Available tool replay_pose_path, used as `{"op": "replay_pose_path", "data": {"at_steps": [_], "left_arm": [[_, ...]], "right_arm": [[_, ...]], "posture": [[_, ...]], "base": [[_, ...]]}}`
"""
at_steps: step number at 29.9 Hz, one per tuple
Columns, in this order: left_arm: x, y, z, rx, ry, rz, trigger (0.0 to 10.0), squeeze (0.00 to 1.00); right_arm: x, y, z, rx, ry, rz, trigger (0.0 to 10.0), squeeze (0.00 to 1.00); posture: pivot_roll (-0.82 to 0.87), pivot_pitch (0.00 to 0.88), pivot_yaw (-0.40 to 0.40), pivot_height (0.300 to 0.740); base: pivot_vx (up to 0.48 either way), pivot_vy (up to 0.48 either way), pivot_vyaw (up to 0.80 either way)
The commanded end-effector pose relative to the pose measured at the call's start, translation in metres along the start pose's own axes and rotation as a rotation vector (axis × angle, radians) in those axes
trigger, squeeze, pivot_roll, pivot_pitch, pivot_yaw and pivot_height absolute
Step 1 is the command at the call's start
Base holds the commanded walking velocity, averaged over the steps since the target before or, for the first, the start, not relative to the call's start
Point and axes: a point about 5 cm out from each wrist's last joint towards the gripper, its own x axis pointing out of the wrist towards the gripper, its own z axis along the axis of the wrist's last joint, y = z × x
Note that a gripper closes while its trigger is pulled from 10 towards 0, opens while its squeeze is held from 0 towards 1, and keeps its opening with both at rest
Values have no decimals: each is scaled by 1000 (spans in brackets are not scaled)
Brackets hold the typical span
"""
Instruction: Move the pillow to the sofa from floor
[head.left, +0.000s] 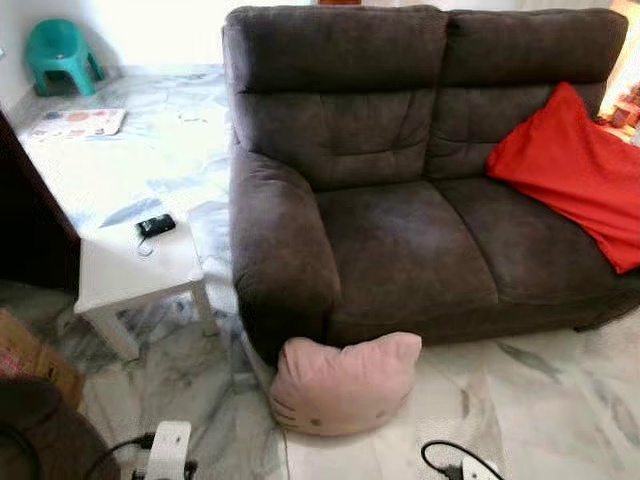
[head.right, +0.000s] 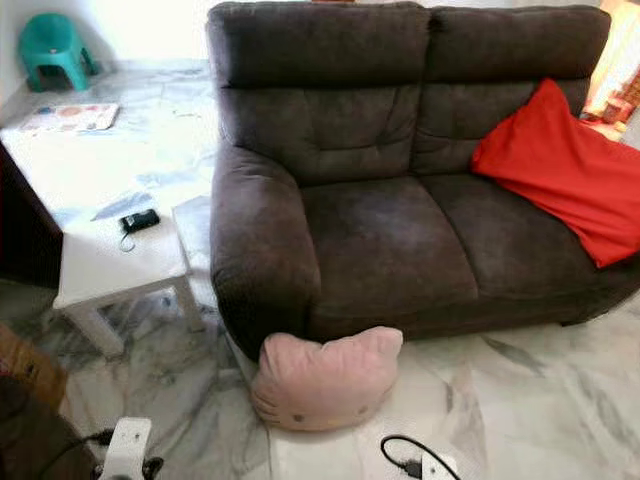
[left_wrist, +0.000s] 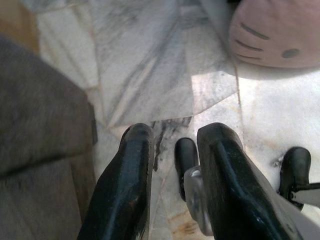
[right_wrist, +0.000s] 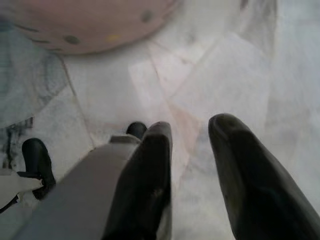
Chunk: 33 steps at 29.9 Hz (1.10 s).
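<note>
A pink cat-face pillow (head.left: 345, 385) lies on the marble floor, leaning against the front left corner of the dark brown sofa (head.left: 400, 240). My two arms hang low on either side of it, below the pillow in the eye views. The left gripper (left_wrist: 175, 135) is open above bare floor, with the pillow (left_wrist: 275, 32) some way ahead of its fingertips. My right gripper (right_wrist: 192, 127) is also open and holds nothing, and the pillow (right_wrist: 85, 25) lies ahead of it. The sofa's left seat is bare.
A red cushion (head.left: 580, 170) covers the sofa's right seat. A low white table (head.left: 130, 270) with a small black device (head.left: 155, 225) stands left of the sofa. A brown upholstered piece (head.left: 40, 430) and a cardboard box (head.left: 30, 360) sit at the near left. A teal stool (head.left: 60, 55) stands far back.
</note>
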Motion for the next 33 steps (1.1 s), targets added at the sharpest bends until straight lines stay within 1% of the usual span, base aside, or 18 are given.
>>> {"op": "replay_pose_path", "data": {"at_steps": [1,8,11,13,21,25,29,32,33], "left_arm": [[-1,-5,-4,-7,14,-5,10000,0],[-1,-6,-4,-10,13,-5,10000,0],[-1,-7,-4,-13,11,-5,10000,0],[-1,-7,-3,-19,9,-5,10000,0],[-1,-7,-2,-28,4,-2,10000,0],[0,-7,-1,-46,-5,-1,10000,0],[0,-6,0,-51,-14,3,10000,0],[0,-5,1,-52,-16,7,10000,0],[0,-5,1,-53,-17,7,10000,0]], "right_arm": [[0,-6,4,7,-16,-16,10000,0],[0,-7,4,-1,-14,-15,10000,0],[0,-12,3,-7,-11,-18,10000,0],[-1,-15,3,-10,-8,-20,10000,0],[-1,-16,3,-6,-10,-20,10000,0],[0,-16,6,-5,-14,-18,10000,0],[2,-5,16,-17,-28,1,10000,0],[3,2,18,-33,-26,13,10000,0],[3,5,15,-56,-21,27,10000,0]], "posture": [[60,0,-62,740],[60,0,-65,740],[60,0,-66,740],[60,0,-67,740],[61,0,-68,740],[61,0,-69,740],[61,0,-68,740],[60,0,-68,740],[60,0,-68,740]], "base": [[0,-375,0],[0,-374,0],[0,-360,0],[0,0,0],[0,0,0],[0,0,0],[0,0,0],[0,0,0],[0,0,800]]}}
